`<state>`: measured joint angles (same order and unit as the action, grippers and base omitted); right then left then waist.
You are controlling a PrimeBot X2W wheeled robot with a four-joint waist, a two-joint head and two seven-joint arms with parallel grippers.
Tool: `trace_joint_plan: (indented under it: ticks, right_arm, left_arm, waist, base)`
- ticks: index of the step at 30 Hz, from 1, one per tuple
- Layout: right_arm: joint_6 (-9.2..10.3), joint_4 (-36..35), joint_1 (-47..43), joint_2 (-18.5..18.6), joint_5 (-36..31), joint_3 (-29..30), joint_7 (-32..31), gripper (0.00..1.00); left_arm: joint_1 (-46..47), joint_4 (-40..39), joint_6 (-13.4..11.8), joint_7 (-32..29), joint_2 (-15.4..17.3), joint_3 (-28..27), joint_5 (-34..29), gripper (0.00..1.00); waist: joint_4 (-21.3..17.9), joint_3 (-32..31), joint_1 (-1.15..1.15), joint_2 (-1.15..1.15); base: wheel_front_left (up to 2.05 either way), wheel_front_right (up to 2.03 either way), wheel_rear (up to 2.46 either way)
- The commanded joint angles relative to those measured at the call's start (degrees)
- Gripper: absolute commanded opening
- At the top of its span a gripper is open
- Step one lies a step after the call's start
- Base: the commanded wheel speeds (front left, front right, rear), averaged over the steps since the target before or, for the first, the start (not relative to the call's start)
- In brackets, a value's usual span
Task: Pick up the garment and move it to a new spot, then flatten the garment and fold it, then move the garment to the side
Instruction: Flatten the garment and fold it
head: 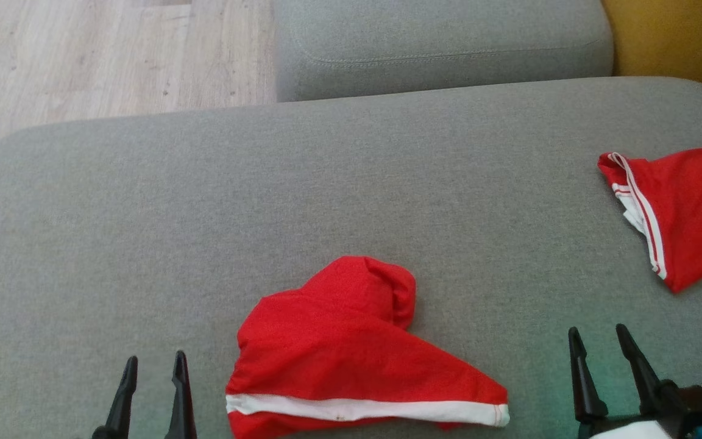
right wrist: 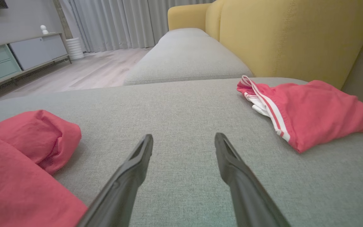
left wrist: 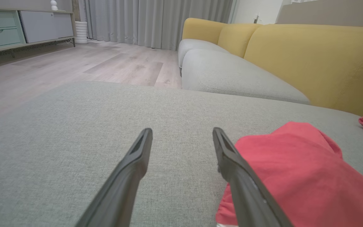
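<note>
A crumpled red garment [head: 339,341] lies at the near edge of the grey seat cushion [head: 326,183], between the left gripper [head: 155,358] and right gripper [head: 598,330], both wide and empty. Bare fabric lies beyond, with what may be red shorts [head: 686,207] at the right edge.

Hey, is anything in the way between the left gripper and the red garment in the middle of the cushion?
Nothing visible. The open left gripper sits just beside the red garment, with a strip of bare grey cushion between them. The other red garment lies well off to the robot's right.

Left tool [head: 155,357] spread, right tool [head: 596,329] spread
</note>
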<state>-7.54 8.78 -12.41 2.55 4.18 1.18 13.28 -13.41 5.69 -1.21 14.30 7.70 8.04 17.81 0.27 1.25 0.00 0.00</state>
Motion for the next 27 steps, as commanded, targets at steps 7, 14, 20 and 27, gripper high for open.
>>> trace_joint_plan:
  ticks: [7,14,20,27]
  right_arm:
    - [0.05,-2.98,3.04,0.33,2.17,-1.82,1.69,1.0]
    - [0.05,-3.77,4.16,0.33,2.69,-1.37,1.71,1.0]
    - [0.05,-2.41,7.48,0.33,2.58,-2.13,1.71,1.0]
    - [0.05,-0.55,9.83,0.33,1.98,-2.8,1.72,1.0]
  left_arm:
    - [0.75,0.68,5.11,0.69,-2.91,-6.11,-4.11,1.0]
    - [2.4,2.79,6.77,0.7,-3.79,-7.44,-5.96,1.0]
    - [4.62,5.28,7.59,0.7,-4.19,-8.56,-6.95,1.0]
    - [7.08,7.46,8.14,0.7,-4.45,-8.68,-7.64,1.0]
  waist:
    - [-0.4,-1.07,0.0,0.0]
    - [-0.13,-1.31,0.0,0.0]
    - [-0.06,-1.16,0.0,0.0]
    - [0.7,-1.27,0.0,0.0]
  base:
    - [0.0,0.0,0.0]
    - [0.0,0.0,0.0]
    - [0.0,0.0,0.0]
    - [0.0,0.0,0.0]
